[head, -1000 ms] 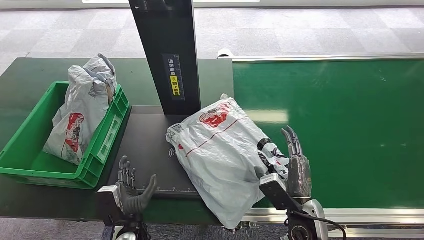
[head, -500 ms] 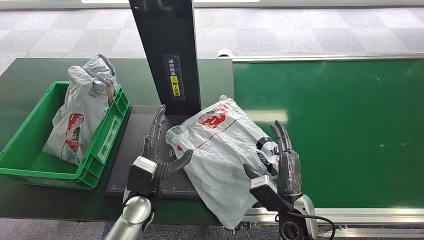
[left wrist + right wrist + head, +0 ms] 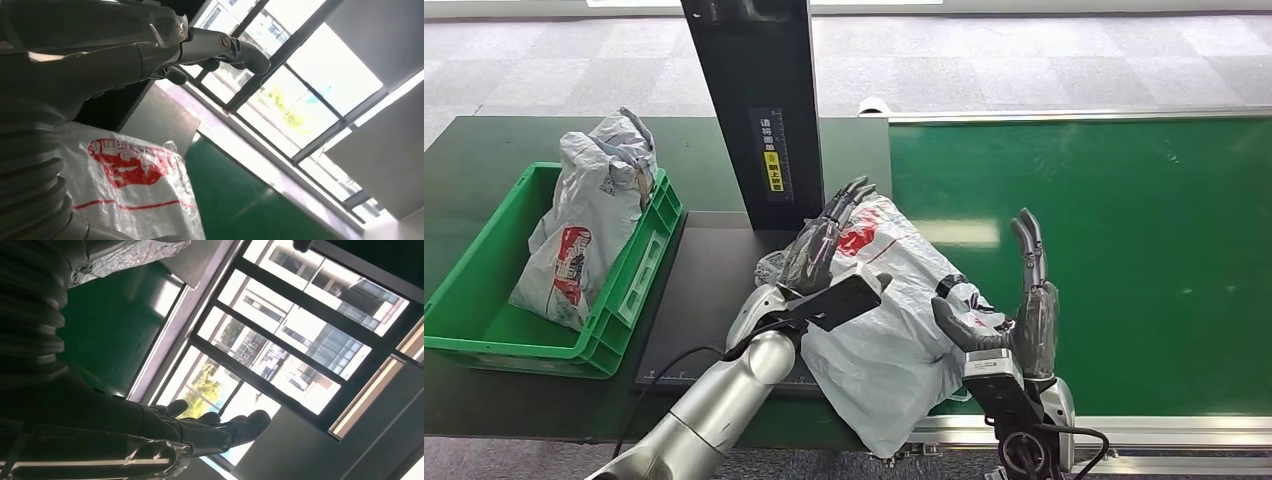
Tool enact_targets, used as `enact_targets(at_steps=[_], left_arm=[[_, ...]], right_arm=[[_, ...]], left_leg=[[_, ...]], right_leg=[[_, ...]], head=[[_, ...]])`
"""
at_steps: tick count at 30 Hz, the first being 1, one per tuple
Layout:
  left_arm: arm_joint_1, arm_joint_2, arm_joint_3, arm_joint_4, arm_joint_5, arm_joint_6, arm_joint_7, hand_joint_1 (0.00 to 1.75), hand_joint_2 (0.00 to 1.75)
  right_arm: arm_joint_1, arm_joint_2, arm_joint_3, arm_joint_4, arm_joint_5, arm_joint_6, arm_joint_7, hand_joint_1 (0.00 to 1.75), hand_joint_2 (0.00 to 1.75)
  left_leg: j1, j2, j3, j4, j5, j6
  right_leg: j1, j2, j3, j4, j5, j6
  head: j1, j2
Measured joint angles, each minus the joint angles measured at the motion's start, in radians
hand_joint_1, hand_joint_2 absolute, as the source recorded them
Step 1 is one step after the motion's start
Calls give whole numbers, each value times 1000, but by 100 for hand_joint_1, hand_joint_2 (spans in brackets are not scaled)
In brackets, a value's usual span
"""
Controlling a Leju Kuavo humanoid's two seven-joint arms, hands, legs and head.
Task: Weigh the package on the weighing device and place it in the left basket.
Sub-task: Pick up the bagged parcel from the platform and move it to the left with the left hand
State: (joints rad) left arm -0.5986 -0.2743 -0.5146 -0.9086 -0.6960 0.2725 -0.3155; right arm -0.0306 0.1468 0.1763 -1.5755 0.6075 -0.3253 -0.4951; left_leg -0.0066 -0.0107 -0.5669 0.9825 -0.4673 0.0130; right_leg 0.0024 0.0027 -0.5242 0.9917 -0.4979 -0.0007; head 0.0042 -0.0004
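Nearest to me, my right hand (image 3: 1014, 310) stands at the right edge of the crumpled white plastic package with red printing (image 3: 879, 310), fingers straight and pointing up, thumb stretched toward the bag. It holds nothing; the palm is just beside the plastic and I cannot tell whether it touches. From my right wrist the same fingers (image 3: 220, 432) reach out against a tall window.

My left hand (image 3: 824, 255) lies over the left upper part of the package, fingers extended toward its far end, thumb spread to the side. The fingers are apart and closed on nothing; it is raised well above the bag. From my left wrist I see the bag's red logo (image 3: 127, 165) below the hand, and my fingers (image 3: 220, 47) stretched above it.

The package lies partly on the flat black weighing plate (image 3: 709, 300) and partly over the green conveyor belt (image 3: 1124, 250) to its right, its near corner hanging past the front edge of the dark green bench (image 3: 484, 140).

Behind the plate rises a black upright post with a yellow label (image 3: 759, 110). To the left on the bench sits the green plastic basket (image 3: 639, 265), already holding a grey and white bagged parcel (image 3: 589, 215) that leans against its right wall. Beyond is grey tiled floor (image 3: 1044, 60).
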Motion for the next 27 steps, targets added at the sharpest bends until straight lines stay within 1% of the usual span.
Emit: enact_targets(at_steps=[3, 6, 12, 14, 15, 16, 17, 19, 20, 21, 22, 27], left_arm=[[-58, -12, 2, 172, -26, -10, -4, 0, 175], [-89, -12, 4, 290, -54, -14, 4, 0, 175], [-117, -2, 6, 419, -111, -45, 38, 0, 175], [-124, 3, 8, 444, -114, -70, 43, 8, 175], [-126, 4, 9, 453, -115, -78, 43, 16, 175], [-129, 5, 10, 460, -115, -84, 43, 40, 175], [-132, 6, 12, 466, -118, -89, 44, 69, 175], [-135, 7, 13, 476, -125, -98, 47, 140, 175], [-136, 7, 13, 479, -129, -102, 49, 160, 175], [-136, 8, 13, 482, -132, -105, 51, 170, 175], [-137, 8, 13, 484, -135, -107, 53, 174, 175], [-140, 9, 14, 489, -138, -110, 56, 175, 175]], right_arm=[[0, -3, -13, -7, -12, 8, -1, 0, 175], [0, -5, -22, -7, -19, 11, -6, 0, 175], [-9, -8, -29, -5, -26, 20, -9, 0, 175], [-16, -9, -31, 0, -29, 23, -9, 0, 175], [-18, -10, -32, 3, -31, 25, -9, 0, 175], [-20, -10, -32, 6, -33, 27, -9, 0, 175], [-22, -10, -33, 9, -36, 29, -9, 0, 175], [-26, -10, -36, 15, -41, 33, -10, 0, 175], [-27, -10, -37, 18, -44, 34, -11, 0, 175], [-28, -10, -38, 21, -45, 36, -12, 0, 175], [-29, -10, -39, 24, -45, 37, -14, 0, 175], [-32, -10, -43, 32, -46, 37, -17, 0, 175]], left_leg=[[0, 1, 0, 0, 0, 0], [0, 0, 0, 0, 0, 0], [0, 0, -1, 0, 0, 0], [0, 0, -1, 0, 0, 0], [0, 0, -1, 0, 0, 0], [0, 0, -1, 0, 0, 0], [0, 0, -1, 0, 0, 0], [0, 0, -1, 0, 0, 0], [0, 0, -1, 0, 0, 0], [0, 0, -1, 0, 0, 0], [0, 0, -1, 0, 0, 0], [0, 0, -1, 0, 0, 0]], right_leg=[[0, 1, 0, 0, 0, 0], [0, 1, -1, 0, 0, 0], [1, 1, -1, 0, 0, 0], [1, 1, -1, 0, 0, 0], [1, 1, -1, 0, 0, 0], [1, 1, -1, 0, 0, 0], [1, 1, 0, 0, 0, 0], [0, 1, 0, 0, 0, 0], [0, 1, 0, 0, 0, 0], [0, 1, 0, 0, 0, 0], [0, 1, 0, 0, 0, 0], [0, 1, 0, 0, 0, 0]], head=[[0, 0], [0, 0], [0, 0], [0, 0], [0, 0], [0, 0], [0, 0], [0, 0], [0, 0], [0, 0], [0, 0], [0, 0]])
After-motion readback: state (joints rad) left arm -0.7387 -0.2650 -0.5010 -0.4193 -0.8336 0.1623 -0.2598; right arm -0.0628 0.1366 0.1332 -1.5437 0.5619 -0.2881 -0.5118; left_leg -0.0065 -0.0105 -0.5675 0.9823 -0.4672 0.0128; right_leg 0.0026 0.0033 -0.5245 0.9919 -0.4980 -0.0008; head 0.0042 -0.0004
